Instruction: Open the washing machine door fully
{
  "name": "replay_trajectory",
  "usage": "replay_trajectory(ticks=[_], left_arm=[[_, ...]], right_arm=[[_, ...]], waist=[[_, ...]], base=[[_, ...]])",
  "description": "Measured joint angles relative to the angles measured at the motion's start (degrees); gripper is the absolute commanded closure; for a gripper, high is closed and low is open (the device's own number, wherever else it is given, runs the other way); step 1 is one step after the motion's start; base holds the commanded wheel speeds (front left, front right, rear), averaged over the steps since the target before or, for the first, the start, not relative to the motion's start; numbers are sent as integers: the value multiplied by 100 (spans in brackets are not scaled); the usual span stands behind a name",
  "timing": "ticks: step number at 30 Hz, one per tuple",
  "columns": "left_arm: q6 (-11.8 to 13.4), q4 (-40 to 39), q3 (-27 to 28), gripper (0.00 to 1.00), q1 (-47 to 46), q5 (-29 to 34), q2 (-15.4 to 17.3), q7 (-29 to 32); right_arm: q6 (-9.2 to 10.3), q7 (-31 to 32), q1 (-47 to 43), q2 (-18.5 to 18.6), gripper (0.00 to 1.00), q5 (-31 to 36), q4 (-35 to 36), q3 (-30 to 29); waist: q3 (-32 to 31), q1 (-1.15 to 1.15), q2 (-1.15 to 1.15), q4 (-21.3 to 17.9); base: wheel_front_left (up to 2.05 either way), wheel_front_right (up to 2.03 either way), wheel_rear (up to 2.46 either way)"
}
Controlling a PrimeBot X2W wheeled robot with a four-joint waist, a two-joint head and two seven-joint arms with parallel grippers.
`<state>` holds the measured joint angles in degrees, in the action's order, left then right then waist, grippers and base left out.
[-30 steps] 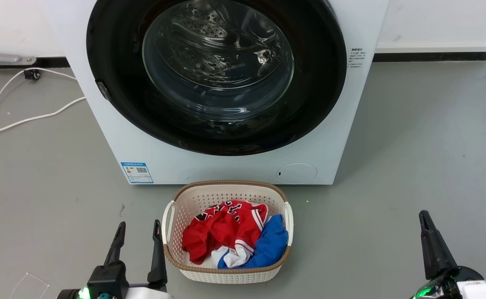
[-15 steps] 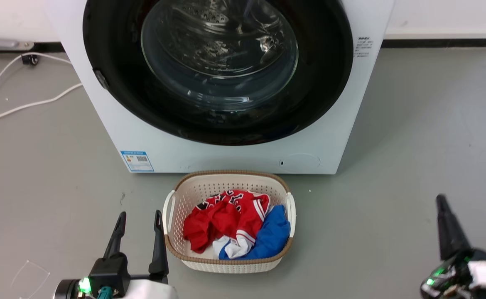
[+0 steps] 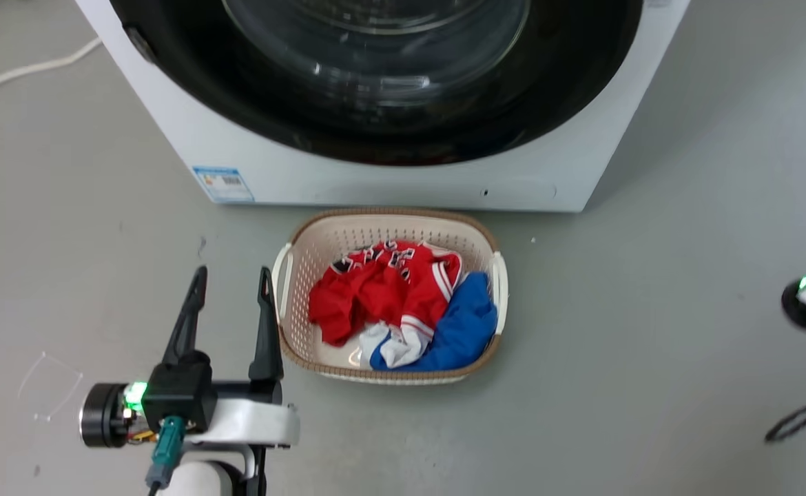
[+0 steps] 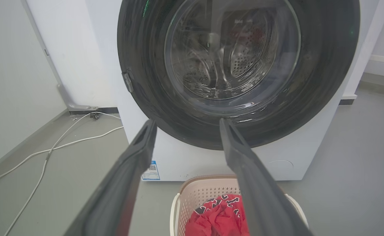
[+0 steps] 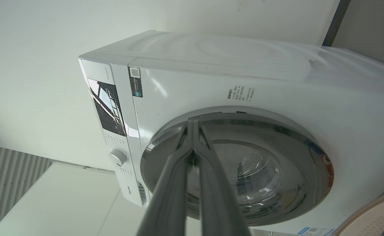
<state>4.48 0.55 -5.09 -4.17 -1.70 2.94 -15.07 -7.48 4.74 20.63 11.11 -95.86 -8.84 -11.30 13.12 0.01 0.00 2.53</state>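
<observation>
Right end effector (image 5: 193,122), fingers together, aims at the right rim of the washing machine door (image 5: 261,170); I judge the spread left end effector (image 3: 231,275) farther off.

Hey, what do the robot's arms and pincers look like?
The left pincer and right pincer each have two long, dark, tapering fingers. Behind the left one are a black block, a green light, a teal plug and a white forearm shell.
</observation>
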Motion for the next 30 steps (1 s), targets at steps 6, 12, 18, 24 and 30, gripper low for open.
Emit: replay_trajectory(ticks=[6, 12, 18, 24, 30], left_arm=[[7, -162, -29, 0, -383, 36, 2, 0], [45, -291, -103, 0, -698, 35, 1, 0], [64, -314, -175, 0, -848, -8, 1, 1], [112, -339, -263, 0, -1019, -63, 1, 0], [131, -348, -307, 0, -1097, -93, 1, 0]], right_arm=[[0, 431, 1107, 357, 100, -83, -497, -37], [0, 845, 2134, 676, 100, 27, -982, 168], [0, 1299, 3051, 931, 100, 102, -1579, 446], [0, 1666, 3836, 1151, 100, 318, -2014, 813], [0, 2063, 4381, 1201, 100, 477, -2271, 1166]], waist=[[589, 0, 0, 97], [1160, 1, 0, 227], [1613, 0, 0, 337], [1952, 0, 0, 442], [2192, 0, 0, 511]], base=[[0, 0, 0], [0, 0, 0], [0, 0, 0], [0, 0, 0], [0, 0, 0]])
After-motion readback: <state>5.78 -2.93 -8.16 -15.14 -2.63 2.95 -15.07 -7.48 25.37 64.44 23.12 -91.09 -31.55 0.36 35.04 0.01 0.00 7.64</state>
